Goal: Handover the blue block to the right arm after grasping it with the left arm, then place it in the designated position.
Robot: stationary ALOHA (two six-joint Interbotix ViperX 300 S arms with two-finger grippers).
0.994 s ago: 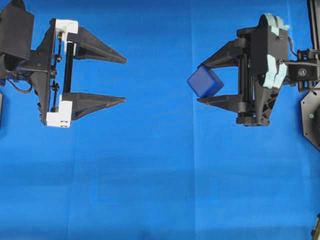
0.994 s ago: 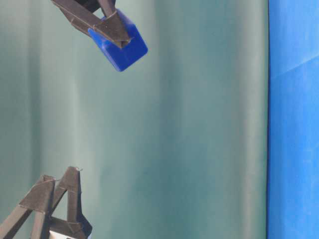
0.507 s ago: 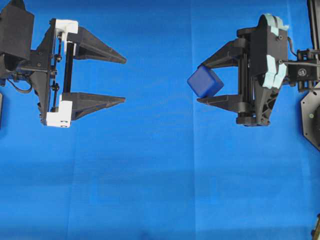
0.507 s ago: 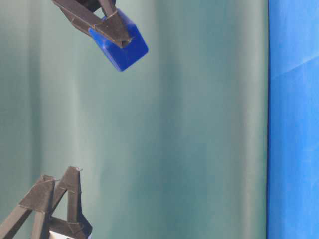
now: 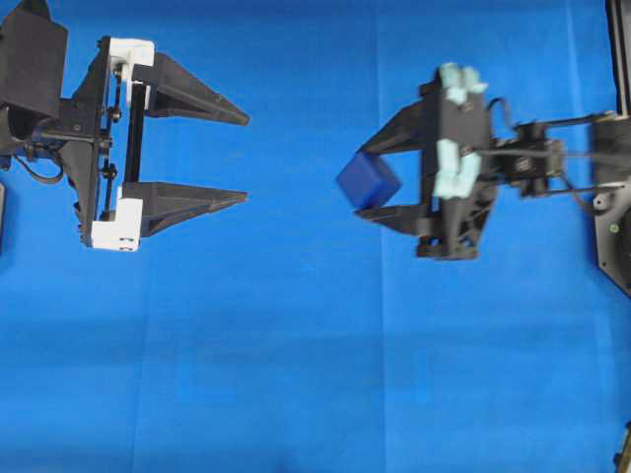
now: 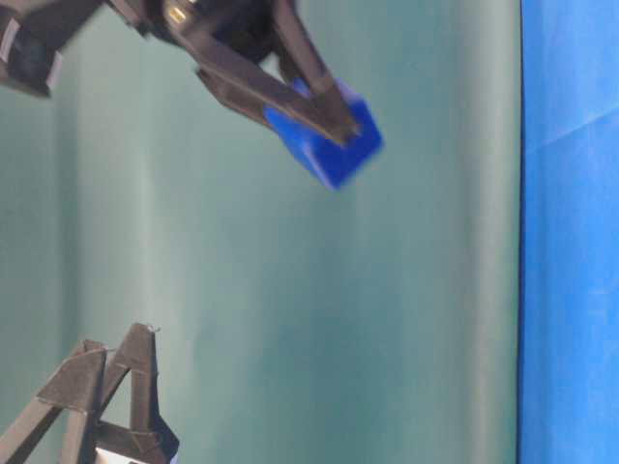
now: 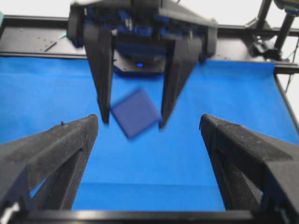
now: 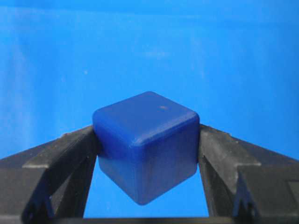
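Right tool point(image 5: 378, 184): clamps small dark-blue rounded cube point(image 5: 368, 180) by tilted corners.
Left tool point(image 5: 237, 158): jaws wide, empty.
Risk: cube may twist free above blue cloth surface point(image 5: 315, 374).

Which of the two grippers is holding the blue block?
The right gripper, all black with pale teal pads, holds the blue block between its fingers. The left gripper, with white brackets, is open and empty.
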